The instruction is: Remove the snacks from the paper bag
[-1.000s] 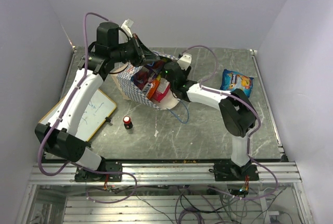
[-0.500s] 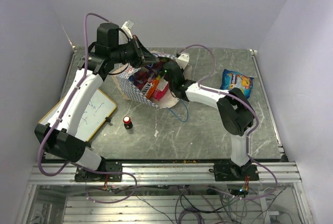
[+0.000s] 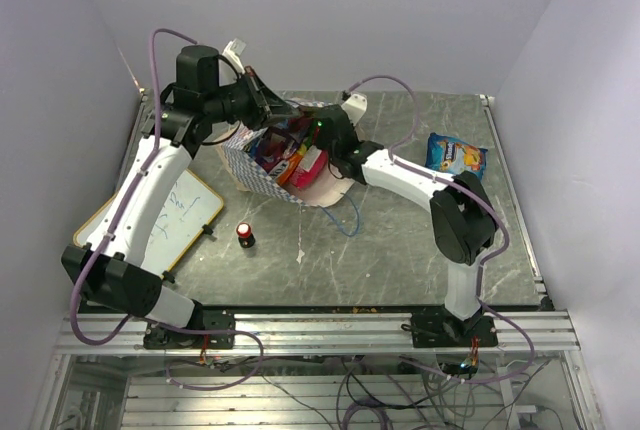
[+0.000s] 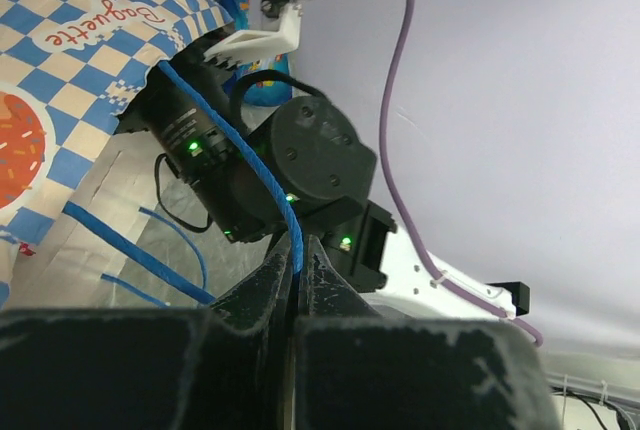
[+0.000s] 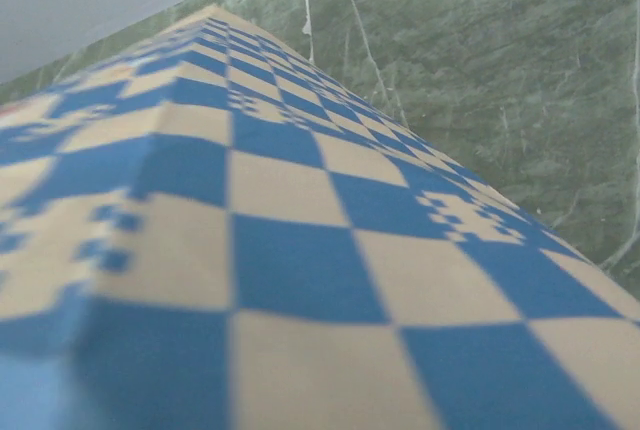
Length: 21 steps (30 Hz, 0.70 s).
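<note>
The paper bag [image 3: 258, 172] lies on the table with its mouth turned toward the right arm. Several snacks [image 3: 292, 157], pink, orange and red, show inside the mouth. A blue snack packet [image 3: 455, 156] lies apart on the table at the right. My left gripper [image 3: 280, 106] hovers over the bag's top edge. In the left wrist view the left gripper [image 4: 297, 248] is shut on the blue cord handle [image 4: 240, 150]. My right gripper [image 3: 312, 144] reaches into the bag mouth among the snacks. Its fingers are hidden; the right wrist view shows mostly the checkered bag wall [image 5: 300, 250].
A small red-and-white bottle [image 3: 243, 235] stands in front of the bag. A whiteboard [image 3: 170, 218] lies at the left under the left arm. Loose blue cord [image 3: 345, 218] trails from the bag. The green marble tabletop [image 3: 400, 250] runs out to metal rails.
The right gripper has pushed deeper into the bag mouth and shut. The left arm has drawn back and left a little, still holding the cord handle.
</note>
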Motion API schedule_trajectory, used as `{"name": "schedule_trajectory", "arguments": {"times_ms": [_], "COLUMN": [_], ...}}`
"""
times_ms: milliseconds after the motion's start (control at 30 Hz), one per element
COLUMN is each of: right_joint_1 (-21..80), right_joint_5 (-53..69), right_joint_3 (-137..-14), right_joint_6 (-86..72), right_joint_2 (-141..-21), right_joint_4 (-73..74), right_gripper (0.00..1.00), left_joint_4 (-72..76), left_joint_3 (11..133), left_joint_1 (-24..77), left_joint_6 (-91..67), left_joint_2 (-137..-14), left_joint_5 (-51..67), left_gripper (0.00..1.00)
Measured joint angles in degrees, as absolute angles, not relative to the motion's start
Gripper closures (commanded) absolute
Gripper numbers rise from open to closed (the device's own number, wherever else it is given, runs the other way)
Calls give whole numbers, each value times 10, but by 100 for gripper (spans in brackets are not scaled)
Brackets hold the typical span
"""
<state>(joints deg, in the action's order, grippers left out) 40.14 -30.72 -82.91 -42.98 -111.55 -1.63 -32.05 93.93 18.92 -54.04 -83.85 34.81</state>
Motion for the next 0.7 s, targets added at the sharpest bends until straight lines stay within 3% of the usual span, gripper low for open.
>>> {"name": "schedule_trajectory", "arguments": {"times_ms": [333, 700], "right_joint_1": [405, 406], "right_joint_5": [-289, -244], "right_joint_3": [-955, -1047], "right_joint_6": [-489, -500], "right_joint_2": [-1111, -1074], "right_joint_4": [164, 260], "right_gripper": [100, 100], "left_joint_4": [-307, -287], "left_joint_3": [915, 915], "left_joint_1": [169, 162], "left_joint_6": [-558, -566], "left_joint_2": [-824, -824], "left_joint_5": [332, 313], "left_gripper": [93, 93]}}
